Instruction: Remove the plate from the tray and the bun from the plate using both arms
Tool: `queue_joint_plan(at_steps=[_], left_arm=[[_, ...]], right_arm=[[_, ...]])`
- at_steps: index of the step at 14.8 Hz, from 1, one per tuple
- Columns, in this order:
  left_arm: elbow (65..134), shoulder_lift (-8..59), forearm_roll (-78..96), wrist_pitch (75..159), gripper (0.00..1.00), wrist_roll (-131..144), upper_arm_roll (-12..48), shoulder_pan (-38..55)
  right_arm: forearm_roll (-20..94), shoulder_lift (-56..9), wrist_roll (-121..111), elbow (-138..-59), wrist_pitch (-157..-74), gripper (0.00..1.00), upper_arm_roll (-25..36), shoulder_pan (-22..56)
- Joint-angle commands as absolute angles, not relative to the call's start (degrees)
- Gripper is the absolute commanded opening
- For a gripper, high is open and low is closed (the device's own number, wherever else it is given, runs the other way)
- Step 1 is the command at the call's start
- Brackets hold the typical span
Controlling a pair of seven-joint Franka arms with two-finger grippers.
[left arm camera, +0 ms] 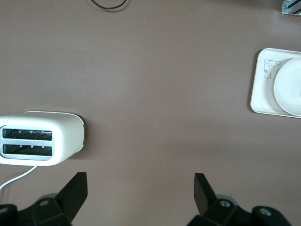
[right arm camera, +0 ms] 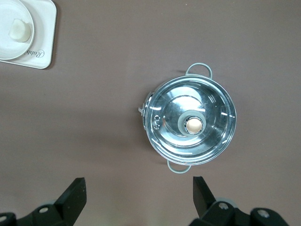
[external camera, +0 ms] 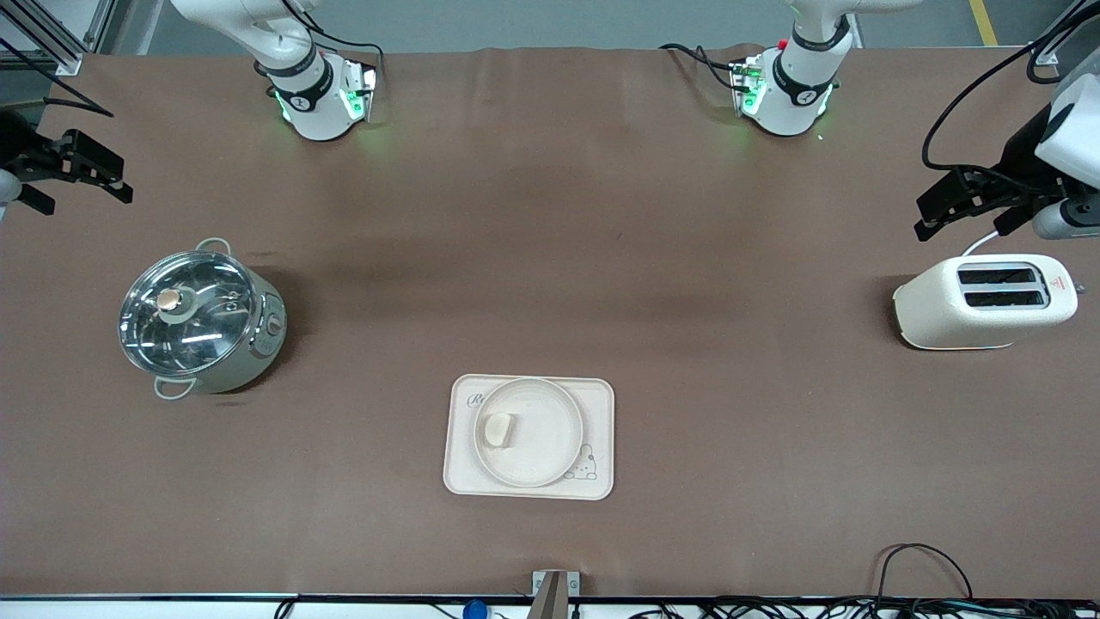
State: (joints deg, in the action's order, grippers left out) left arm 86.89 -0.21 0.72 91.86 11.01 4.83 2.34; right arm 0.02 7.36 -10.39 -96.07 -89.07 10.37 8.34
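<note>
The round cream plate (external camera: 546, 438) rests on the rectangular cream tray (external camera: 601, 404) near the front edge of the table. The small pale bun (external camera: 499, 429) lies on the plate, toward its right-arm side. The plate (left arm camera: 292, 92) shows at the edge of the left wrist view, and the plate (right arm camera: 8, 44) and bun (right arm camera: 21, 30) show in the right wrist view. My left gripper (external camera: 932, 215) (left arm camera: 141, 190) is open and empty, up beside the toaster. My right gripper (external camera: 86, 193) (right arm camera: 139, 193) is open and empty, up over the table beside the pot.
A white two-slot toaster (external camera: 984, 301) (left arm camera: 42, 139) stands at the left arm's end. A steel pot with a glass lid (external camera: 199, 318) (right arm camera: 190, 122) stands at the right arm's end. Cables run along the front edge.
</note>
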Motion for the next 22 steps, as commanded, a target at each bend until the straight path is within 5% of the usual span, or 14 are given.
queue_joint_plan(at_steps=[1,7,22], left_arm=[[84.91,0.09,-0.44,89.65,1.0,10.11,4.92,2.63],[84.55,0.35,-0.53,89.39,1.0,9.58,4.92,2.28],[84.55,0.35,-1.67,89.03,1.0,5.45,4.92,2.55]], right_arm=[[-0.79,8.0,-10.37,-97.38,-89.82,1.0,9.84,7.74],[1.83,3.71,-10.02,-97.21,-93.94,1.0,9.76,8.78],[16.35,-39.53,14.57,-76.92,-122.06,0.98,7.92,23.55]])
